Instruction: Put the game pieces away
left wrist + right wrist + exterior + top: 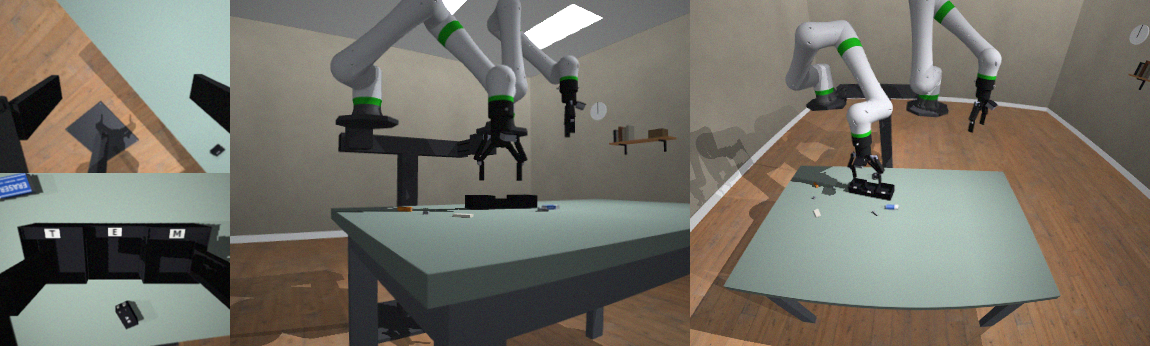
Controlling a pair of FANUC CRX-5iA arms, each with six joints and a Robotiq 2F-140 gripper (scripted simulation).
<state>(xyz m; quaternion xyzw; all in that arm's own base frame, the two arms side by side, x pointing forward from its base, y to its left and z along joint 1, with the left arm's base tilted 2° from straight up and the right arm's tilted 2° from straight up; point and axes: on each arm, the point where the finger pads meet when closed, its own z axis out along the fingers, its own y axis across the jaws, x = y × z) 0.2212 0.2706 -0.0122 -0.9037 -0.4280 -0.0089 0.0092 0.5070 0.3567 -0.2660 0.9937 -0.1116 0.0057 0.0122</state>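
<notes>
Top view: the right jaws (867, 182) (500, 179) are spread around the black three-compartment bins (857, 192) (480, 202) (131, 232), perhaps to grip or shift them; the small black white-marked block (876, 176) (217, 150) (126, 315), probably the game piece, lies beyond, on the far side.

Exterior view: those jaws hang above the bins, empty.

Left wrist view: spread, empty left jaws (977, 127) (569, 134).

Right wrist view: the block's long axis slants, near end rightward, roughly towards E.

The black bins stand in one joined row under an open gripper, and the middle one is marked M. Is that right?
Not quite: the middle bin is marked E, not M, as the right wrist view shows. The rest holds: the black bins stand in one joined row under the open right gripper.
</notes>
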